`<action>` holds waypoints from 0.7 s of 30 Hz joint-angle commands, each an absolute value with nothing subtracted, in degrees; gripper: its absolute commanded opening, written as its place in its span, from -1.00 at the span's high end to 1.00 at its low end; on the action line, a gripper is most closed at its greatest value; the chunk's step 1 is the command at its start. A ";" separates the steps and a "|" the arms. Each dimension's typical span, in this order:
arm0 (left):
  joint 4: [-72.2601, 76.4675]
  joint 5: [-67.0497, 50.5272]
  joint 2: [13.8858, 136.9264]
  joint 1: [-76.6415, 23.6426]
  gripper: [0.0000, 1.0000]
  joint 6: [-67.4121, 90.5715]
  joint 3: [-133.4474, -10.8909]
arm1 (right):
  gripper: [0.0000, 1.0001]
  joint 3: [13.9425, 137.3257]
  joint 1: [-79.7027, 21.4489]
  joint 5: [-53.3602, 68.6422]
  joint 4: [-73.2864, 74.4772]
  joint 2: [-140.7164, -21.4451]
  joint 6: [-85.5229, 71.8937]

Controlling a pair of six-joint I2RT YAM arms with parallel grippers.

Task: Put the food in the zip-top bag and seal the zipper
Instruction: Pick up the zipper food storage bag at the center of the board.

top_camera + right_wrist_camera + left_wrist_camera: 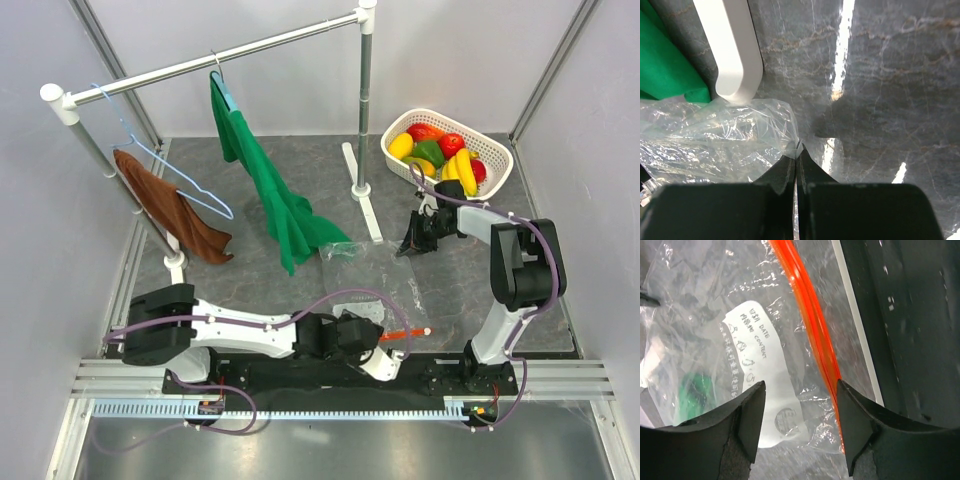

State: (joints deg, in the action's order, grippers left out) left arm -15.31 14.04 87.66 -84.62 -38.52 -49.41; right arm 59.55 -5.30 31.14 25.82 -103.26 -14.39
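My left gripper (380, 348) hangs right over the zip-top bag (362, 275) and its two fingers (752, 410) are spread apart, not gripping anything. Under them I see crinkly clear plastic with a white label (760, 370) lying between my fingers. The zipper (810, 310) is a bright orange strip that runs away from me, and its near part touches the inside of one of those fingers. My right gripper (796, 150) is squeezed tight. A corner of the bag comes right up to its tips and a thin bit of plastic shows between them, so I am pinching the bag there. Just past that corner are the white rack foot (732, 50) and some green cloth (665, 65), both on the grey table (890, 75). The food (440, 150) is well apart from both my grippers, piled in the white basket (500, 160) out beyond my right gripper
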 commanded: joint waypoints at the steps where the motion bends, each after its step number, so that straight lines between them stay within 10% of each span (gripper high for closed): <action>1: -11.60 16.17 91.66 -85.60 -0.30 -35.68 -52.56 | 1.00 63.02 -5.27 31.29 25.49 -104.59 -13.01; 8: -10.38 17.57 95.36 -85.52 -0.19 -35.25 -53.88 | 1.00 63.28 -5.27 31.55 24.96 -106.00 -13.18; 16: -12.03 17.49 95.63 -83.85 0.96 -29.81 -57.38 | 1.00 63.46 -5.27 33.05 24.26 -105.56 -12.66; 21: -22.29 8.03 93.08 -78.24 0.96 -19.18 -64.15 | 0.61 68.37 -5.10 37.69 25.31 -103.81 -12.92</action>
State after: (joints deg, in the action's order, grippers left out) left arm -16.53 14.70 96.66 -82.48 -29.74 -57.58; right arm 62.33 -5.28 32.29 25.80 -105.89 -13.63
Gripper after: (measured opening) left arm 0.028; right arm 0.091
